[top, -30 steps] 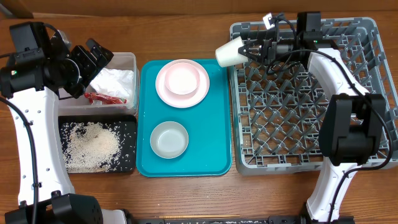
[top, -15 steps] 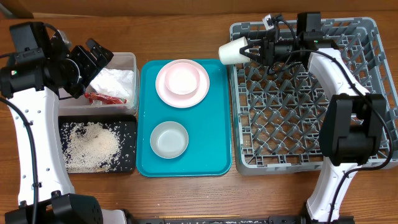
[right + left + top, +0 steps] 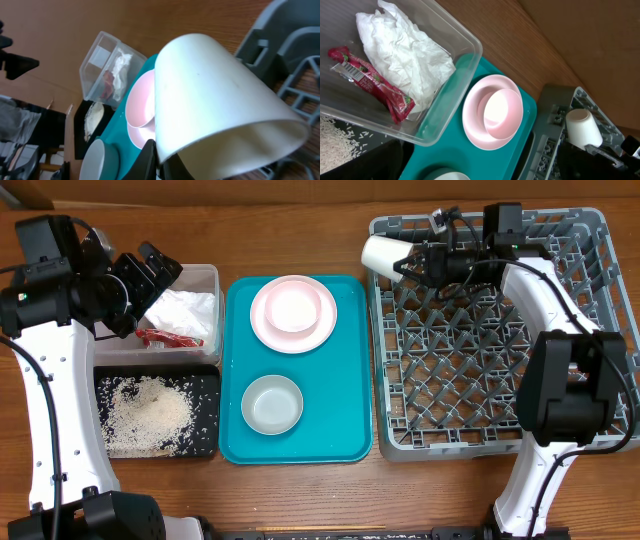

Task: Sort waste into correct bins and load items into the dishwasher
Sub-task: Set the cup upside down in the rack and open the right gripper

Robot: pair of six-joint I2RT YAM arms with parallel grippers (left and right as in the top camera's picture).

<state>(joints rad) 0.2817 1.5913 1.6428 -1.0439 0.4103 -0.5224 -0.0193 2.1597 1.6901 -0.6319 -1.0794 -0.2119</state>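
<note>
Loading step: my right pincer (image 3: 404, 264) clamped on cup (image 3: 378, 252) rim, cup tilted above rack (image 3: 480, 360) far-left corner. Next, I judge: carry inward, mouth down, set inside, release. Left pincer (image 3: 152, 272) wide, empty, well left of rack.

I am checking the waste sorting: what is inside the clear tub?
In the tub lie a crumpled white napkin and a red wrapper beside it. Whatever is under the napkin is covered and cannot be seen.
</note>
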